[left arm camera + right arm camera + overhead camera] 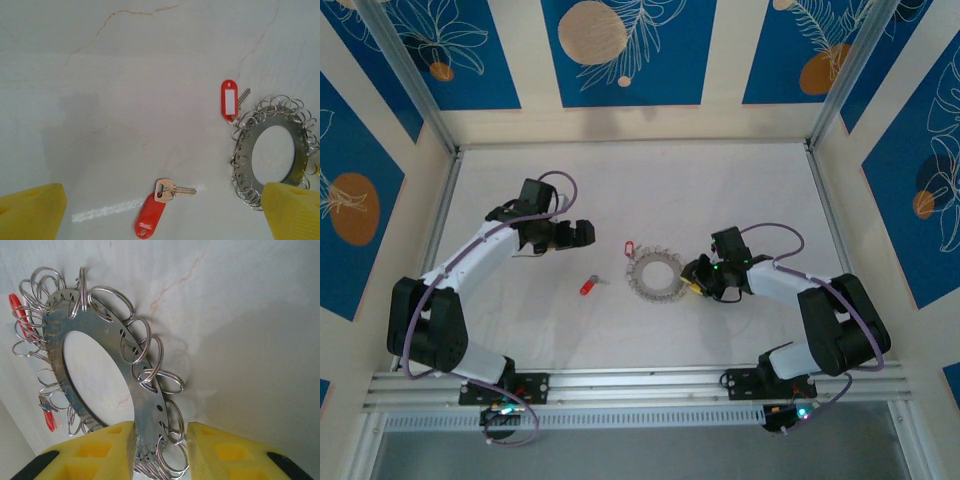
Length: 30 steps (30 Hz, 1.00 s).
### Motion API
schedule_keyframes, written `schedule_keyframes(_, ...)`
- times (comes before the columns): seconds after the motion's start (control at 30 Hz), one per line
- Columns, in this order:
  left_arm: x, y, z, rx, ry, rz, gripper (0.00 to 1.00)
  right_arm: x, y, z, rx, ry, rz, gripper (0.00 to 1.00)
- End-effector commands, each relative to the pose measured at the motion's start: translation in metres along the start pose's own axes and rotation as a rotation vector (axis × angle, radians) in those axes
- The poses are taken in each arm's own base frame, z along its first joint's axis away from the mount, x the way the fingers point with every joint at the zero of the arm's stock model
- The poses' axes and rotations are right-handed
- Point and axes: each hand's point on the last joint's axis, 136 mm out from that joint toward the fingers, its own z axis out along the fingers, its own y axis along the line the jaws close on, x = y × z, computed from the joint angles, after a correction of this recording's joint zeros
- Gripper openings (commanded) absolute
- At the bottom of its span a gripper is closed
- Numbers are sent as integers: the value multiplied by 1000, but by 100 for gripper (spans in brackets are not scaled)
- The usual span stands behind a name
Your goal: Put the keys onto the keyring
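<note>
At the left of the white table (pixel 520 330), the left gripper (pixel 578 233) hovers with its yellow fingers (pixel 30 210) spread wide, holding nothing. Slightly to its right, nearer the bases, lies a small brass-coloured key (pixel 150 217) on a solid red plastic tag; further right, a red-rimmed, pale-centred tag (pixel 229 99) with a thin silvery key rests just beside the keyring (pixel 245 150) — a wide, flat, silvery metal plate ring fringed with many small wire split rings (pixel 150 347). Rightmost, the right gripper (pixel 160 432) straddles the plate's near band, one yellow pad against the metal and loose rings crowding the other; whether it truly pinches I cannot tell. By its look the plate is stiff and slick, best held across its flat band, while the keys seem light and skittish — better taken by the broad tag than the thin shaft.
</note>
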Motion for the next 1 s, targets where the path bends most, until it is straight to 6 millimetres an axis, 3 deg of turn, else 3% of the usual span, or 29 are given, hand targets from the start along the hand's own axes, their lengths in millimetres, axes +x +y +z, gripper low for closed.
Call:
schedule_keyframes(0.0,-8,-8,-12,6,-37,38,100,8,-7,7,20,44,25,32)
schedule_keyframes(0.17,-9,-9,-14,3,-38,44,100,3,-5,13,4,40,21,23)
schedule_keyframes(0.53,-9,-9,-18,1,-47,58,100,-3,14,3,-47,9,-53,1)
schedule_keyframes(0.8,-9,-13,-19,19,-54,65,100,-4,24,-10,-28,-15,-125,0)
schedule_keyframes(0.97,-14,-40,-32,162,-148,141,96,-12,36,-33,50,-44,-263,0)
